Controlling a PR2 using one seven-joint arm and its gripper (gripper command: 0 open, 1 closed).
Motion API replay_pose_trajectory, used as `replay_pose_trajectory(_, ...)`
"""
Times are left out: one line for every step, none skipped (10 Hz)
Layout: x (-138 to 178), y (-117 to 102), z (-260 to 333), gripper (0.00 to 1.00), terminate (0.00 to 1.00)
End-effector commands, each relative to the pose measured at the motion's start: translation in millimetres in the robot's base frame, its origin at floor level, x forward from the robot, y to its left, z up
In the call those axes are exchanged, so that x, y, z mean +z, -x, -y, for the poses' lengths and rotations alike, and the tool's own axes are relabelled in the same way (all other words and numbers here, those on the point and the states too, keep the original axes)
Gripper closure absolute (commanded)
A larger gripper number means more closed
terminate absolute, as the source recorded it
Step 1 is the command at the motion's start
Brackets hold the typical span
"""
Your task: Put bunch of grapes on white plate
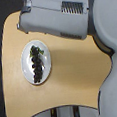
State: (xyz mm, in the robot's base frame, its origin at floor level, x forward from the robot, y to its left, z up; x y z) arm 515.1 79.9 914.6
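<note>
**A:** Where do you see the bunch of grapes right now?

**B:** You have it lying on the white plate, running lengthwise down the middle, leaves toward the top end. It sits fully inside the rim, nothing hanging over. The plate itself rests on the wooden table, toward the exterior view's left.

**A:** So which step are you in?

**B:** Judging by how things lie, your placing step looks done. The grapes are on the plate and nothing touches them.

**A:** And the gripper?

**B:** You cannot see it. Only a big grey part of the arm shows along the top of the view, above the plate and apart from it. Whether the jaws are open or closed, I cannot tell you; the fingers are out of sight.

**A:** What does your next move call for?

**B:** Little, I think. Keep the arm clear of the plate as you pull away, so you don't nudge the rim or roll the bunch off. Then confirm the bunch stays put.
</note>
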Motion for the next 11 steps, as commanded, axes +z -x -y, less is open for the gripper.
replay_pose_trajectory(-10.7,-26.2,138.3,0.00,0.00)
replay_pose_trajectory(-10.8,-32.3,169.4,0.00,0.00)
replay_pose_trajectory(-10.7,-36.9,199.5,0.00,0.00)
replay_pose_trajectory(-11.4,-36.7,224.3,0.00,0.00)
replay_pose_trajectory(-11.3,-35.3,247.4,0.00,0.00)
replay_pose_trajectory(-10.1,-32.7,268.4,0.00,0.00)
replay_pose_trajectory(-8.5,-29.2,288.7,0.00,0.00)
replay_pose_trajectory(-5.7,-27.2,312.3,0.00,0.00)
replay_pose_trajectory(-3.8,-25.2,324.7,0.00,0.00)
replay_pose_trajectory(-1.5,-23.9,337.7,0.00,0.00)
replay_pose_trajectory(0.1,-21.6,347.3,0.00,0.00)
